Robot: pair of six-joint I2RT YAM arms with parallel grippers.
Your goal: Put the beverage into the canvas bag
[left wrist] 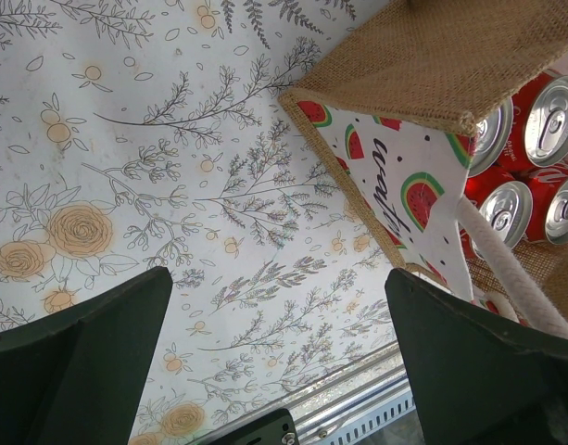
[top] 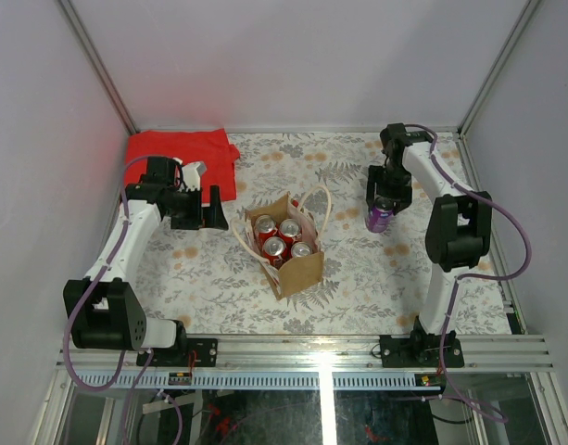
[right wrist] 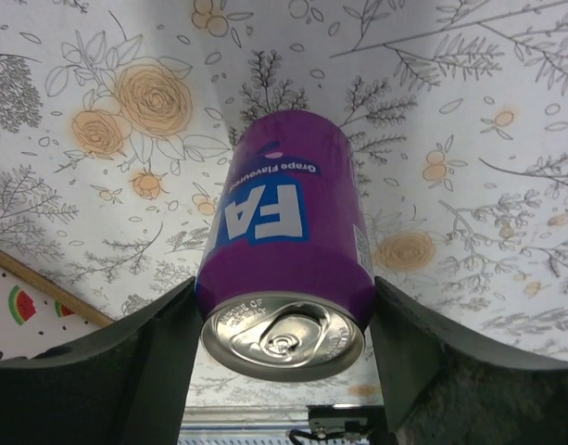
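The beverage is a purple grape soda can [top: 380,219] at the right of the table. My right gripper [top: 386,198] is shut on it, and in the right wrist view both fingers press the sides of the can [right wrist: 284,222] near its top, with the gripper [right wrist: 284,326] straddling the lid. The canvas bag [top: 299,271] stands open mid-table, tan with cream handles, and holds several red cans [top: 282,236]. My left gripper [top: 212,209] is open and empty just left of the bag. In the left wrist view the gripper [left wrist: 279,345] hovers over bare cloth beside the bag [left wrist: 422,56].
A folded red cloth [top: 182,153] lies at the back left, behind my left arm. The flowered tablecloth [top: 358,297] covers the table. White walls close in the back and sides. A metal rail [top: 311,352] runs along the near edge.
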